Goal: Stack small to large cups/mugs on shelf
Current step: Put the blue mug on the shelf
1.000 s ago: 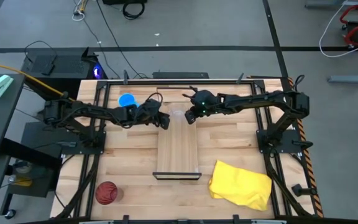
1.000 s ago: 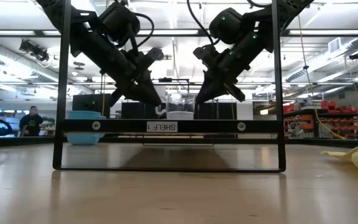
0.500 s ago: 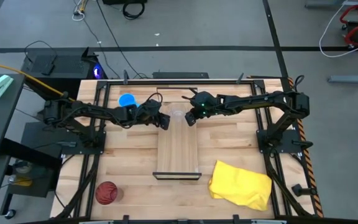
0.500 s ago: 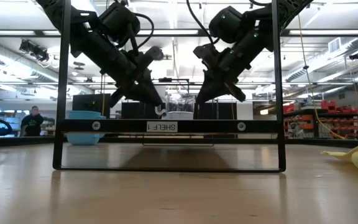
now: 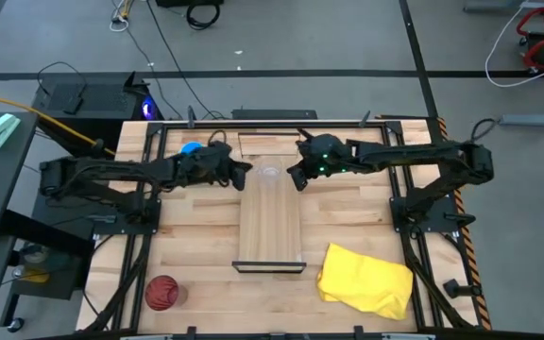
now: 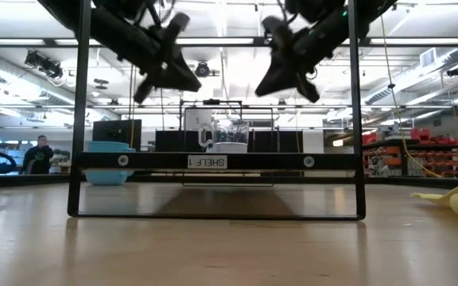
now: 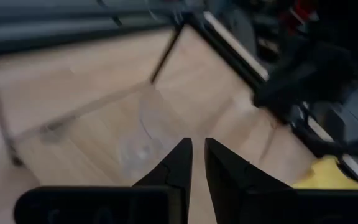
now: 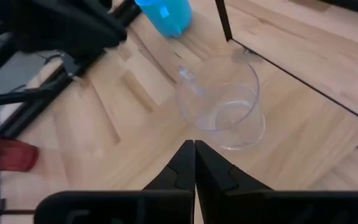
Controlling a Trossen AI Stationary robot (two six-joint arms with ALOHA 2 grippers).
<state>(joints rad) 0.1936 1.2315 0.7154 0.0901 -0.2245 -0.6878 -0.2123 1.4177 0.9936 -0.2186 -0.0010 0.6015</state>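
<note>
The small clear cup (image 5: 270, 174) stands upright on its base on the far end of the light-wood shelf (image 5: 272, 231). It also shows in the low view (image 6: 229, 135) and in both wrist views (image 7: 138, 134) (image 8: 225, 112). The blue mug (image 5: 191, 148) stands on the table left of the shelf, partly under my left arm. The dark red cup (image 5: 161, 293) is at the near left corner. My left gripper (image 5: 244, 171) hangs slightly open and empty, left of and above the clear cup. My right gripper (image 5: 296, 178) hangs shut and empty, right of and above it.
A crumpled yellow cloth (image 5: 365, 280) lies on the table near right of the shelf. The shelf's dark end bracket (image 6: 217, 160) stands across the low view. People show in the room far behind the table.
Both grippers have risen from beside the clear cup. My left gripper has drawn back toward the table's left edge, my right gripper a little toward the right edge. The clear cup has stayed upright on the shelf.
</note>
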